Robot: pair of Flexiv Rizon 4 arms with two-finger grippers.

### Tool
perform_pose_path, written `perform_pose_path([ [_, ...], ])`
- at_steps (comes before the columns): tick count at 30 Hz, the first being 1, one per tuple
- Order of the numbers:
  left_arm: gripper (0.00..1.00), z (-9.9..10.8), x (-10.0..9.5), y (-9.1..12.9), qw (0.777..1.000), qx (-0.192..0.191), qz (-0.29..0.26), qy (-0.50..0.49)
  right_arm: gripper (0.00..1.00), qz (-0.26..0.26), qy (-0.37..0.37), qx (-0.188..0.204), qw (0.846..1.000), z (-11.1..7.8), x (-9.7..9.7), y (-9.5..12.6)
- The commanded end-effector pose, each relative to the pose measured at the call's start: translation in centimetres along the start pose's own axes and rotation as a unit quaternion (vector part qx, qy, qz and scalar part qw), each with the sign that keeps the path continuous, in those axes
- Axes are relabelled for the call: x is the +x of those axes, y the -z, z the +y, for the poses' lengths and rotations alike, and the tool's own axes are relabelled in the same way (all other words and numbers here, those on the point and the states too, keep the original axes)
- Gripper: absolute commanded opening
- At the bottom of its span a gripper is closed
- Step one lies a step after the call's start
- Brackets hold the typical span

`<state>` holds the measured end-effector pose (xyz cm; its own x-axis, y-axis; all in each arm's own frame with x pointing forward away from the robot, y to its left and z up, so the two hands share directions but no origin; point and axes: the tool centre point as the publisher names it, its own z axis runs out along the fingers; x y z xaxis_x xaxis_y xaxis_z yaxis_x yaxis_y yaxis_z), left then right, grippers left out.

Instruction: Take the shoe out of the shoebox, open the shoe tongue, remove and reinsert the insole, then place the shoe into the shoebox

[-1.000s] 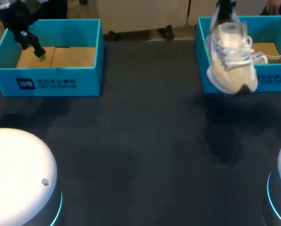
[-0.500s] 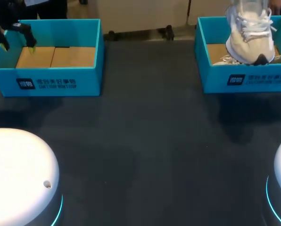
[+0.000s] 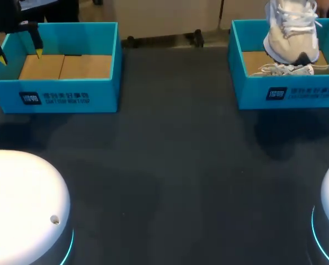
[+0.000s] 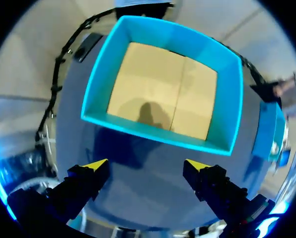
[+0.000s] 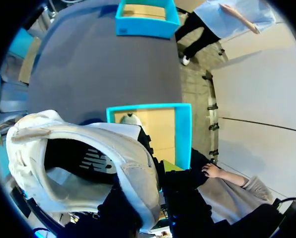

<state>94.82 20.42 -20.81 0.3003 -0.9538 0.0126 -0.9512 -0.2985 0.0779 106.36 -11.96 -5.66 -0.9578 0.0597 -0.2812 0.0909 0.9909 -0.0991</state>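
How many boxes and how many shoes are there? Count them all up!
Boxes: 2 (left box, right box)
Shoes: 2 (held shoe above the right box, lying shoe inside it)
Total: 4

— Left pincer [image 3: 18, 55]?
— Up over the table's [image 3: 170, 154] far left corner, pointing down, fingers wide apart, nothing between them.
— Right pincer [image 5: 155, 176]?
— Over the table's far right corner, clamped on the shoe's [image 5: 123, 148] heel collar.
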Motion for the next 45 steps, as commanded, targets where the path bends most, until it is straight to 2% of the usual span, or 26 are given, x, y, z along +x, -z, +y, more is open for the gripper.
perform_pose_path([
  [1, 1.00, -0.7, 0.1, 0.2, 0.999, -0.021, -0.016, 0.047, 0.00, -0.001, 0.004, -0.021, 1.000, -2.4, -3.0, -0.7],
  [4, 1.00, -0.7, 0.1, 0.2, 0.999, -0.021, -0.016, 0.047, 0.00, -0.004, 0.016, -0.015, 1.000, -3.3, -5.0, -1.3],
  [5, 1.00, -0.7, 0.1, 0.2, 0.999, -0.021, -0.016, 0.047, 0.00, -0.009, 0.026, -0.028, 0.999, -3.6, -5.6, -1.6],
  [6, 1.00, -0.7, 0.1, 0.2, 0.999, -0.021, -0.016, 0.047, 0.00, -0.011, 0.032, -0.018, 0.999, -3.8, -6.1, -1.7],
  [15, 1.00, -0.7, 0.1, 0.2, 0.999, -0.021, -0.016, 0.047, 0.00, 0.000, 0.066, -0.041, 0.997, -4.3, -8.0, -4.1],
  [17, 1.00, -0.7, 0.1, 0.2, 0.999, -0.021, -0.016, 0.047, 0.00, -0.001, 0.047, -0.046, 0.998, -4.5, -8.0, -4.7],
  [20, 1.00, -0.7, 0.1, 0.2, 0.999, -0.021, -0.016, 0.047, 0.00, 0.011, -0.071, -0.044, 0.996, -6.1, -7.9, -5.4],
  [24, 1.00, -0.7, 0.1, 0.2, 0.999, -0.021, -0.016, 0.047, 0.00, 0.037, -0.216, -0.034, 0.975, -8.8, -7.5, -6.2],
  [25, 1.00, -0.7, 0.1, 0.2, 0.999, -0.021, -0.016, 0.047, 0.00, 0.044, -0.251, -0.037, 0.966, -9.6, -7.3, -6.3],
  [27, 1.00, -0.7, 0.1, 0.2, 0.999, -0.021, -0.016, 0.047, 0.00, 0.053, -0.348, -0.016, 0.936, -11.2, -6.4, -6.3],
  [38, 1.00, -0.7, 0.1, 0.2, 0.999, -0.021, -0.016, 0.047, 0.00, 0.053, -0.348, -0.016, 0.936, -11.2, -6.4, -6.3],
  [40, 1.00, -0.7, 0.1, 0.2, 0.999, -0.021, -0.016, 0.047, 0.00, 0.064, -0.383, -0.007, 0.922, -11.7, -6.6, -6.9],
  [43, 1.00, -0.7, 0.1, 0.2, 0.999, -0.021, -0.016, 0.047, 0.00, 0.058, -0.446, 0.005, 0.893, -12.9, -6.2, -7.7],
  [45, 1.00, -0.7, 0.1, 0.2, 0.999, -0.021, -0.016, 0.047, 0.00, 0.052, -0.471, 0.010, 0.881, -13.8, -6.0, -8.2],
])
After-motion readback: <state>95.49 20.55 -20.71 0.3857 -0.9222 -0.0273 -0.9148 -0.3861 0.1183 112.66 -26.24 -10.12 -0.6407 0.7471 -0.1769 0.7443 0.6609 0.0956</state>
